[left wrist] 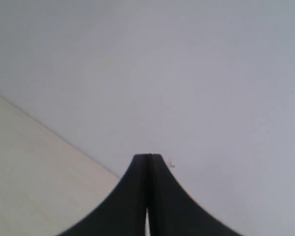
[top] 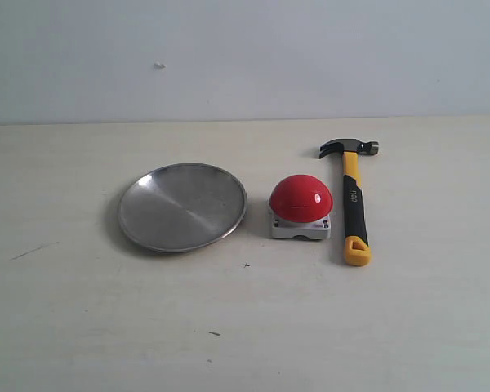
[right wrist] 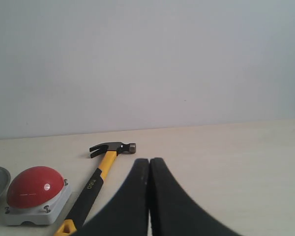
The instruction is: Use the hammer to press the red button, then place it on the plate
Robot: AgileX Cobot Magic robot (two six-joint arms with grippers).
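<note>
A pale, matte counter (top: 245, 327) with faint grain and a few dark scuffs meets a plain grey-white wall (top: 245, 57) at its far edge. Three things lie in a row across the middle.

On the left is the plate (top: 182, 206), a round, shallow dish of brushed steel. Its surface is streaked with soft reflections and its rim is thin and slightly raised. Just to its right, with a narrow strip of counter between them, sits the red button (top: 300, 198). It is a glossy, smooth dome with small white highlights, set on a square, light-grey base with screws at the corners.

The hammer (top: 353, 196) lies flat on the counter just right of the button, close to it but not touching. Its dark metal head is at the far end, with the curved claw pointing left and the round striking face pointing right. The handle runs toward the near side, yellow below the head, then a black grip with small pale lettering, ending in a yellow loop.

The left hand (left wrist: 147, 158) has smooth black tapering fingers pressed together and holds nothing; only counter and wall lie beyond it. The right hand (right wrist: 149, 161) is likewise pressed together and empty, raised above the counter on the near right of the hammer.
</note>
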